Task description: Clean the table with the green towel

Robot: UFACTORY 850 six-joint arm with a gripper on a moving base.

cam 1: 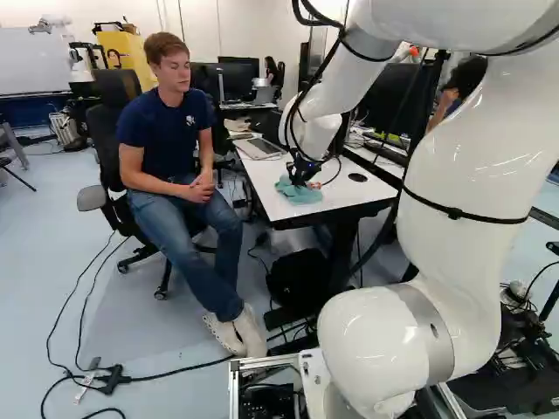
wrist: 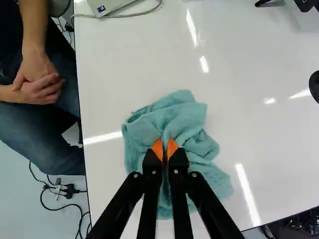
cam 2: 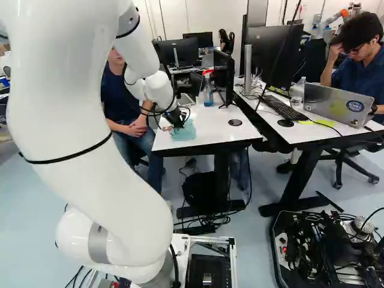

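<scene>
Gripper (wrist: pixel 165 148) is nearly closed in the wrist view, pinching from both sides a raised fold of the towel (wrist: pixel 189 119), which lies bunched on the table (wrist: pixel 124 64), so good wiping wants light, even pressure and slow, overlapping strokes. In the left base view, the towel is at the table's near end, and strokes toward the laptop (cam 1: pixel 259 148) should stop before it. In the right base view, the path should also avoid the spray bottle (cam 2: pixel 208 97).
</scene>
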